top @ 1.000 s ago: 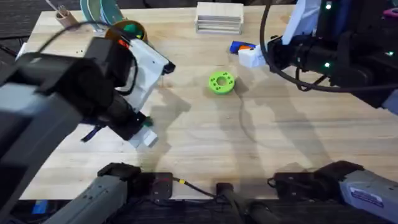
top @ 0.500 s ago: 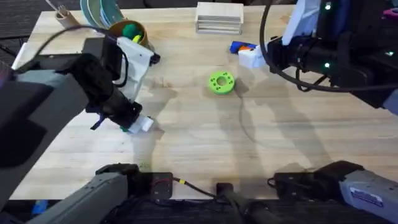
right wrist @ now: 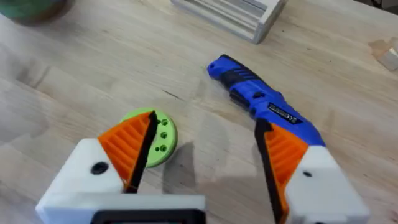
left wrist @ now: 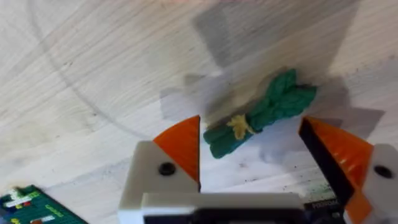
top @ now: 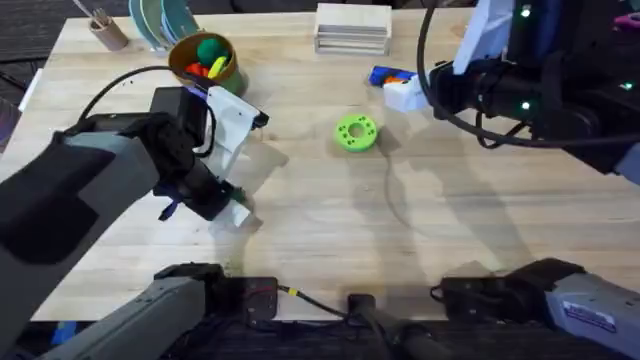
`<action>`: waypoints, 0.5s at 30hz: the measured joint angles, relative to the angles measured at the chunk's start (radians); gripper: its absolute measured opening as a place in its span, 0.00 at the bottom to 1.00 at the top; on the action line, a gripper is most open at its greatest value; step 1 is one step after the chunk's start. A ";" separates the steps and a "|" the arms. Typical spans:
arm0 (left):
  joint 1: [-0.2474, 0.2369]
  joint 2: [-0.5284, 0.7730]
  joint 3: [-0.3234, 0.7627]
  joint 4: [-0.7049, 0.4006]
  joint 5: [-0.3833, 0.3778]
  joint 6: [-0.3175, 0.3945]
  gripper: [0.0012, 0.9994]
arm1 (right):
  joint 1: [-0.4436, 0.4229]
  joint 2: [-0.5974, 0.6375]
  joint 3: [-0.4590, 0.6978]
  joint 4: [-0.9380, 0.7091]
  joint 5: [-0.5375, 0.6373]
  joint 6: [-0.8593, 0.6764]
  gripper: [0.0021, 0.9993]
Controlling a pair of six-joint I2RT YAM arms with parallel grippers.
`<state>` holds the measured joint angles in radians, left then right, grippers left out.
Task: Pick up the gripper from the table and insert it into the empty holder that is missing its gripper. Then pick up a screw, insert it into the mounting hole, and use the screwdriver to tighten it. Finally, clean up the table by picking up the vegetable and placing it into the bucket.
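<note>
Lime-green disc [top: 356,132] mid-table — pale slatted block [top: 352,27] behind it.

The table [top: 330,230] is light wood. A blue screwdriver [right wrist: 264,102] lies flat on it, and a lime-green disc [top: 356,132] with holes lies near it. A small dark-green vegetable [left wrist: 258,112] lies on the wood. The bucket [top: 203,58] stands near the far edge. A pale wooden box [top: 352,28] sits at the far edge.

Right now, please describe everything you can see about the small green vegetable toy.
The vegetable is a small dark-green leafy bundle, tied near its middle with a pale yellowish band. It looks like knitted or crocheted yarn. It lies flat and slanted on the wooden table, between the open orange pads of the left gripper. The pads do not touch it.
</note>
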<state>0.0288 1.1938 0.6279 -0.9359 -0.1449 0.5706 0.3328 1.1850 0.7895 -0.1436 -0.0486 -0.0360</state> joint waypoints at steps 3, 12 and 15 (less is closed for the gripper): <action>0.000 -0.003 -0.002 0.015 0.010 0.012 0.99 | 0.000 0.000 0.000 0.000 0.000 0.000 0.99; 0.000 0.004 -0.012 0.062 0.031 0.022 0.29 | 0.000 0.000 0.000 0.000 0.000 0.000 0.99; 0.000 0.006 -0.012 0.059 0.032 0.022 0.04 | 0.000 0.000 0.000 -0.001 0.000 0.000 0.99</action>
<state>0.0287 1.1995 0.6155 -0.8774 -0.1133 0.5928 0.3328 1.1847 0.7895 -0.1444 -0.0486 -0.0360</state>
